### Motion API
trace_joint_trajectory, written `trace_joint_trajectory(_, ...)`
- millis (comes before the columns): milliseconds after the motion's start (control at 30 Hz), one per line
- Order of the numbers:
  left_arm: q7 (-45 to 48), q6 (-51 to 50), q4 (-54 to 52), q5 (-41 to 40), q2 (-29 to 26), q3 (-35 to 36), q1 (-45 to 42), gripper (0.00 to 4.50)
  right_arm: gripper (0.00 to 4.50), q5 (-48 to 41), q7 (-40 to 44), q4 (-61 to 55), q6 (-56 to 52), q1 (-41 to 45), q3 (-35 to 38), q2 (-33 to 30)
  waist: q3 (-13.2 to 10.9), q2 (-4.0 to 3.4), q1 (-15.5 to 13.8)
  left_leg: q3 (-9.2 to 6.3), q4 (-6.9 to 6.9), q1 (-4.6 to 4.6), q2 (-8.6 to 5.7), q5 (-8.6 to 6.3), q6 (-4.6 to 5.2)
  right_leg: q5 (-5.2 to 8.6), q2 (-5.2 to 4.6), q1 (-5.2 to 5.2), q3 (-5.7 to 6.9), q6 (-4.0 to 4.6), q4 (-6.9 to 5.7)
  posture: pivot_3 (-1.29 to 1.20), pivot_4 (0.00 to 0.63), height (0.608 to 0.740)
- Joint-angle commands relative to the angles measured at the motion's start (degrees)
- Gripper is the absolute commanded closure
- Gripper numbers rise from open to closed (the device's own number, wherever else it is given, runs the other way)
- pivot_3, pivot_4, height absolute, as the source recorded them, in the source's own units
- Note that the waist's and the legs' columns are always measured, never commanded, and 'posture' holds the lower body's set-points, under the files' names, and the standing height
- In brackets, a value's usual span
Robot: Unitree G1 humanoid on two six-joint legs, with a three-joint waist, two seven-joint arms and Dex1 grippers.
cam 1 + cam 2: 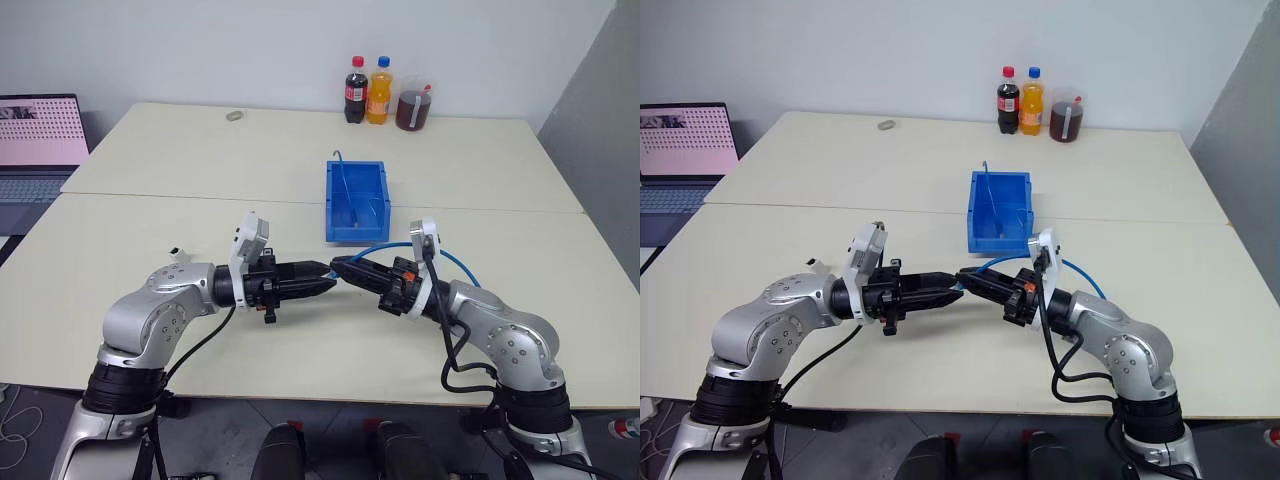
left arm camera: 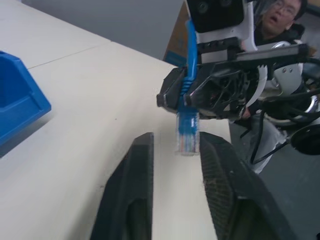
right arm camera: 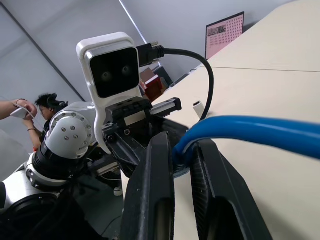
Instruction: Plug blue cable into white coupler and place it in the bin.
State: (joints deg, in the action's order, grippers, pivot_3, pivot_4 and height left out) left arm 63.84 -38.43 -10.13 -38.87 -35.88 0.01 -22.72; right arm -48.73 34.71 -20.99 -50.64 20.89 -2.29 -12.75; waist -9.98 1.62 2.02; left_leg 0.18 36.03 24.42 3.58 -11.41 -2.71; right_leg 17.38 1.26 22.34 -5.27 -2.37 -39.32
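Now the table [image 1: 150, 240] is carrying the bin [image 1: 357, 205] near its middle, with a thin blue piece standing inside. Both arms are meeting tip to tip in front of it. The right gripper [image 1: 342, 267] is pinching the cable [image 3: 260, 132] just behind its clear plug [image 2: 187, 140], jaws closed on it. The left gripper [image 2: 172, 142] is flanking that plug with jaws partly apart, not gripping it. Where the coupler is, I cannot tell.

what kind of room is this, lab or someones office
Probably a robotics lab or workroom: plain pale tables pushed together against a bare wall, an open laptop at the side, drink bottles, and a blue bin.
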Motion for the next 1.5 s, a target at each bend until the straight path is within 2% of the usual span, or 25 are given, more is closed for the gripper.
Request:
trace_joint_trajectory(33,-1.5,2.2,-0.4,1.8,-0.6,1.1,1.4,1.90,4.35,-0.9,0.9,-0.8,1.1,0.6,0.2,-0.3,0.0,0.00,0.0,0.00,0.00,0.01,0.00,0.00,0.00,0.00,0.00,0.00,0.00,0.00,0.01,0.00,0.150,0.740)
trace_joint_trajectory(167,-4.9,2.9,-1.5,2.2,-0.2,3.4,4.0,1.01,4.35,-0.1,0.9,-0.1,1.8,0.5,0.7,-0.8,0.0,0.00,0.0,0.01,-0.02,0.01,0.01,0.00,0.00,0.00,-0.01,0.00,0.00,0.00,0.05,0.00,0.150,0.740)
trace_joint_trajectory(333,-11.8,4.4,-4.0,3.3,1.5,6.9,7.7,0.07,4.35,0.5,1.1,0.7,2.7,0.4,1.2,-2.2,0.0,0.00,0.0,0.01,-0.04,0.03,0.02,0.00,0.00,0.00,-0.01,0.00,-0.01,0.00,0.11,0.00,0.150,0.740)
trace_joint_trajectory(367,-14.0,5.4,-4.6,4.0,2.3,8.0,8.8,0.00,4.35,0.6,1.2,0.9,2.9,0.4,1.4,-2.6,0.0,0.00,0.0,0.01,-0.06,0.03,0.02,0.00,0.00,0.00,-0.02,0.00,-0.01,0.00,0.13,0.00,0.150,0.740)
trace_joint_trajectory(500,-22.9,9.3,-8.7,8.8,5.5,9.9,14.8,0.00,4.36,1.4,1.5,1.4,3.7,0.1,1.7,-4.5,0.0,0.00,0.0,0.06,-0.07,0.06,0.01,0.00,0.00,-0.02,-0.09,-0.01,-0.05,-0.02,0.25,0.00,0.150,0.740)
trace_joint_trajectory(667,-32.6,11.0,-13.5,13.9,9.9,8.8,21.2,0.00,4.36,1.8,1.8,2.1,4.5,0.0,1.9,-5.6,0.0,0.00,-0.1,0.07,-0.08,0.08,-0.01,-0.01,0.00,-0.02,-0.13,-0.01,-0.06,-0.02,0.27,0.00,0.150,0.740)
trace_joint_trajectory(900,-59.2,12.2,-13.5,29.9,23.1,8.6,23.5,0.00,4.36,2.7,2.6,3.3,5.0,0.6,1.6,-6.1,0.0,0.07,-0.2,0.04,-0.02,0.09,-0.03,-0.01,0.00,-0.08,-0.13,-0.04,-0.07,-0.12,0.29,0.00,0.150,0.740)
trace_joint_trajectory(1133,-78.9,8.3,-5.7,36.9,34.1,12.2,15.9,0.00,4.36,3.1,3.2,4.4,5.2,1.5,1.5,-6.8,0.0,0.09,-0.3,0.02,0.01,0.09,-0.09,0.00,0.00,-0.10,-0.11,-0.06,-0.05,-0.16,0.27,0.00,0.150,0.740)
trace_joint_trajectory(1500,-95.3,11.2,11.7,40.8,37.1,18.7,0.6,0.00,4.36,3.2,3.4,4.3,5.1,1.8,1.5,-7.3,0.0,0.20,-0.3,-0.03,0.03,0.17,-0.14,0.00,0.00,-0.15,-0.09,-0.06,-0.02,-0.20,0.30,0.00,0.150,0.740)
